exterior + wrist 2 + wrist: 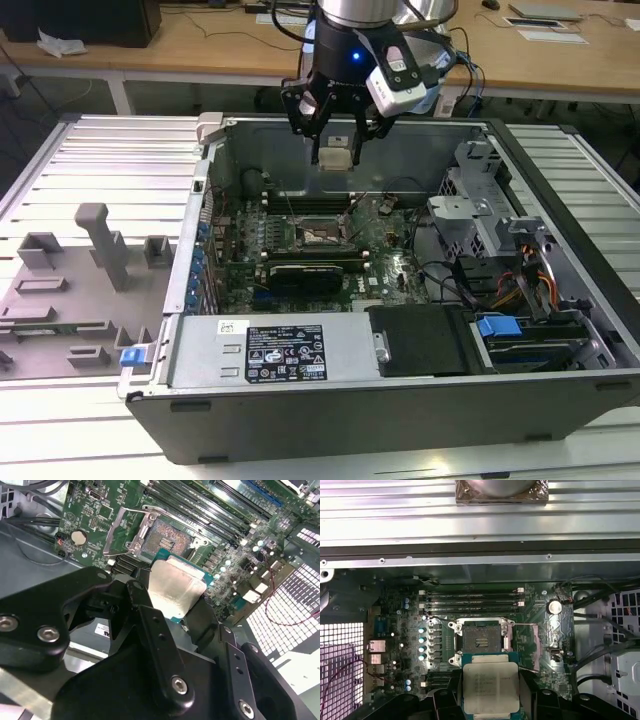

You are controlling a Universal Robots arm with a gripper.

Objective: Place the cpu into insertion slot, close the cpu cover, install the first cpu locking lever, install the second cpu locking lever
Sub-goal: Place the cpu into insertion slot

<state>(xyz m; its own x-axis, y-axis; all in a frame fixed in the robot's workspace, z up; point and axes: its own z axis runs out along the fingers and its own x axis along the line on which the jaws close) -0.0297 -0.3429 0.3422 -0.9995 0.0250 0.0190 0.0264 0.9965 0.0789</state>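
Your fingers (526,700) pinch the cpu (491,692) by its edges, in the air, well apart from the open insertion slot (481,641). If the cpu comes down tilted or off-centre, I think its corner can hit the slot rim and damage the contacts

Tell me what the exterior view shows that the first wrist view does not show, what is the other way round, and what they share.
Exterior view: the whole computer case, a grey parts tray on the exterior view's left, and wooden desks behind. First wrist view: the chip's metal face close up, and a round battery. Shared: the gripper holding the chip, apart from the uncovered socket on the green board.
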